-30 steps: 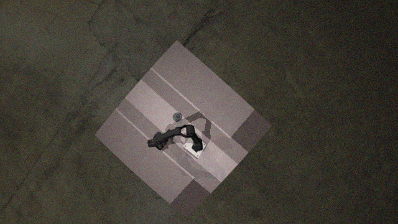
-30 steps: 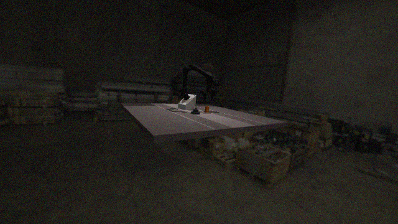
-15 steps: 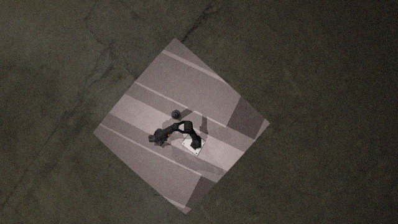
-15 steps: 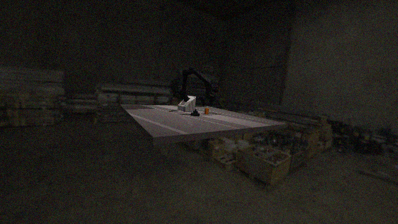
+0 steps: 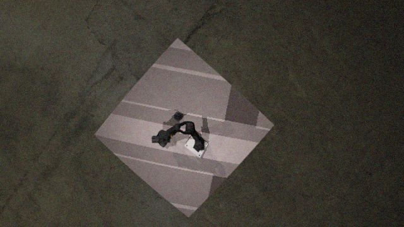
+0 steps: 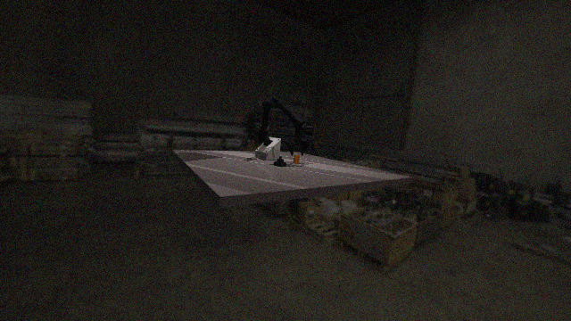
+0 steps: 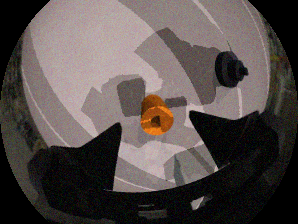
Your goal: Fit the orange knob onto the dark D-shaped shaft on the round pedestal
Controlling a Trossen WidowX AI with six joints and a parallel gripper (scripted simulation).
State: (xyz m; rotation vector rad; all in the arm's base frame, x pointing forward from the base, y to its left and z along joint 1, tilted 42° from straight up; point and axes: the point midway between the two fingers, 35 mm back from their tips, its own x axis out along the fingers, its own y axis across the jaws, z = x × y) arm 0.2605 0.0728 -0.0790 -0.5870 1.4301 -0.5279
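Note:
The orange knob (image 5: 172,136) (image 6: 296,159) (image 7: 157,120) stands upright on the table, with its dark hole facing up in the wrist view. My gripper (image 6: 298,152) (image 7: 156,120) is open and empty above the knob, which shows between its fingertips in the wrist view. In the top view the arm covers the fingers and most of the knob. The round dark pedestal (image 5: 178,116) (image 6: 280,163) (image 7: 227,69) stands on the table a little way from the knob, to its right in the wrist view. Its shaft points up; the flat side cannot be made out.
The arm rises from a white wedge-shaped base (image 5: 201,154) (image 6: 270,153) beside the knob and pedestal. The striped table (image 5: 180,85) (image 6: 268,178) carries shadows of the arm. Its edges lie well outside the knob and pedestal. Crates (image 6: 379,236) stand on the floor beyond.

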